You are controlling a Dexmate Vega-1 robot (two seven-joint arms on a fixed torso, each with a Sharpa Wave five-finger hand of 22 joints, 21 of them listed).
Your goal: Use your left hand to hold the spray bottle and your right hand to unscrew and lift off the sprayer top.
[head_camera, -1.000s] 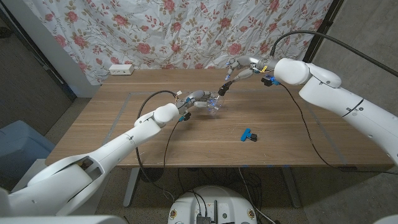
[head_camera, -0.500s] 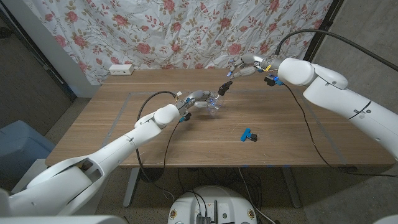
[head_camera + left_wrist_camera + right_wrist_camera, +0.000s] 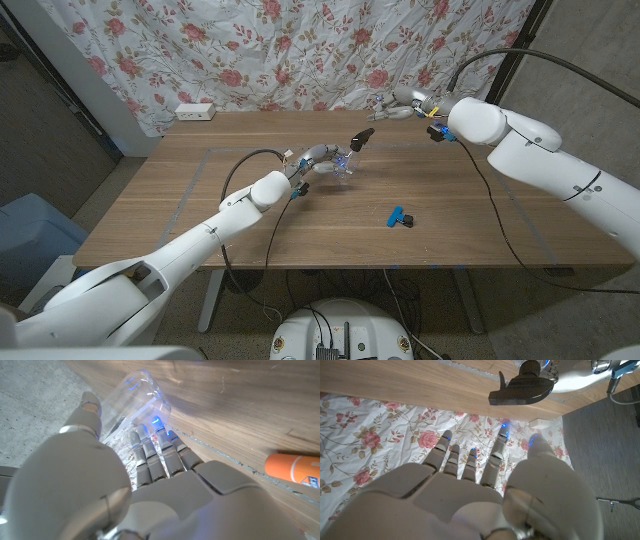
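The left hand (image 3: 318,158) wraps its fingers (image 3: 150,455) around the clear spray bottle (image 3: 131,407), with the thumb on the far side, so the bottle is braced for the twisting the task calls for. The black sprayer top (image 3: 360,136) juts out just past the fingertips of this hand, toward the right hand, and looks still attached. The right hand (image 3: 402,103) hangs apart from that top, off beyond it, fingers spread and holding nothing; it would have to close the gap before any unscrewing can start. Near the right hand's side of the wooden table (image 3: 200,190), closer to the robot than either hand, lies a small blue-and-black object (image 3: 400,217), too small to identify. An orange cylinder (image 3: 292,469) lies on the wood beside the left hand. Behind the table hangs a rose-patterned curtain (image 3: 250,50), with a white power strip (image 3: 195,111) at its foot.
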